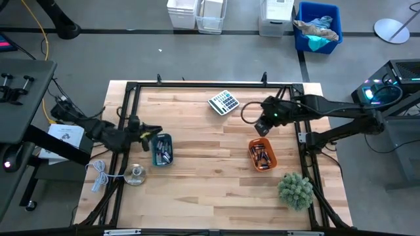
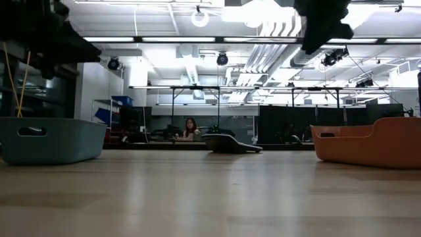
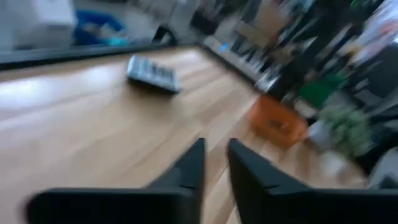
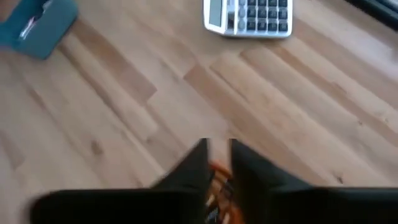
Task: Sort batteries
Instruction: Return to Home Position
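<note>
- Batteries [image 1: 163, 155] lie in two small trays on the wooden table [image 1: 203, 177]: some in the blue bin [image 1: 162, 149] towards the left, the others in the orange bin [image 1: 262, 155] towards the right. No loose cell shows on the bare wood.
- Left gripper [image 1: 151, 133] hangs just beside the blue bin, at the bin's far-left corner near the table's left edge. In its wrist view the two dark fingers [image 3: 189, 171] stand drawn together with only a thin slit between them, and nothing is held.
- Right gripper [image 1: 262, 124] hangs over the table just beyond the orange bin's far end, between that bin and the grey calculator [image 1: 223, 102]. Its fingers [image 4: 249, 165] are likewise closed to a narrow slit and empty, with a bit of orange showing below them.
- In the low view both bins rest flat on the wood, well apart, with the calculator between them farther back.
- A green plant [image 1: 295, 190] stands at the table's near-right corner, near the orange bin.
- A person [image 2: 191, 128] sits far back in the room.
</note>
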You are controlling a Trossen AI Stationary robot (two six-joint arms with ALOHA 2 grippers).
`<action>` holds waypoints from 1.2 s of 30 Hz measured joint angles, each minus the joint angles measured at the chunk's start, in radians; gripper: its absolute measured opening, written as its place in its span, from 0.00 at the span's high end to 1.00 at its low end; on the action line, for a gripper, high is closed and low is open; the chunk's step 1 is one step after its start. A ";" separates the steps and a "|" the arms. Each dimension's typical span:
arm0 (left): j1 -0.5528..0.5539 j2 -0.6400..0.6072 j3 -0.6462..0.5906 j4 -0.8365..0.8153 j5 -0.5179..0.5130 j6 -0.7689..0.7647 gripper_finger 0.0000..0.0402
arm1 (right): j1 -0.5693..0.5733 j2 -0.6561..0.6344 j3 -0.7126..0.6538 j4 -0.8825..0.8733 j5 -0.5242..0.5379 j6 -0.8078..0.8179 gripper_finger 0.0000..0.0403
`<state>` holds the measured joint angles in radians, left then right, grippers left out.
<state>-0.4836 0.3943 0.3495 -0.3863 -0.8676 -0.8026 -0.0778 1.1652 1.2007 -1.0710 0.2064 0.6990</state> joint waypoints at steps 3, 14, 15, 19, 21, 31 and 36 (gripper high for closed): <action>0.035 -0.156 -0.115 0.171 0.034 0.134 0.97 | 0.040 -0.025 0.027 -0.074 -0.008 0.037 0.96; 0.085 -0.389 -0.276 0.307 0.159 0.247 1.00 | 0.293 -0.258 -0.141 -0.039 -0.003 0.393 1.00; 0.085 -0.391 -0.277 0.301 0.159 0.245 1.00 | 0.321 -0.291 -0.197 0.013 0.001 0.428 1.00; 0.085 -0.388 -0.277 0.301 0.126 0.219 0.99 | 0.374 -0.432 -0.451 0.349 0.044 0.469 1.00; 0.085 -0.388 -0.277 0.302 0.114 0.239 0.99 | 0.342 -0.495 -0.570 0.544 0.075 0.402 1.00; 0.085 -0.388 -0.277 0.294 0.116 0.264 0.99 | -0.097 -0.660 -0.887 0.949 -0.258 -0.130 1.00; 0.085 -0.388 -0.277 0.294 0.116 0.264 0.99 | -0.265 -0.684 -0.975 0.964 -0.528 -0.297 1.00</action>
<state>-0.3988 0.0063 0.0723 -0.0923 -0.7517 -0.5382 -0.3432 0.4815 0.2260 -0.1073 -0.3218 0.4020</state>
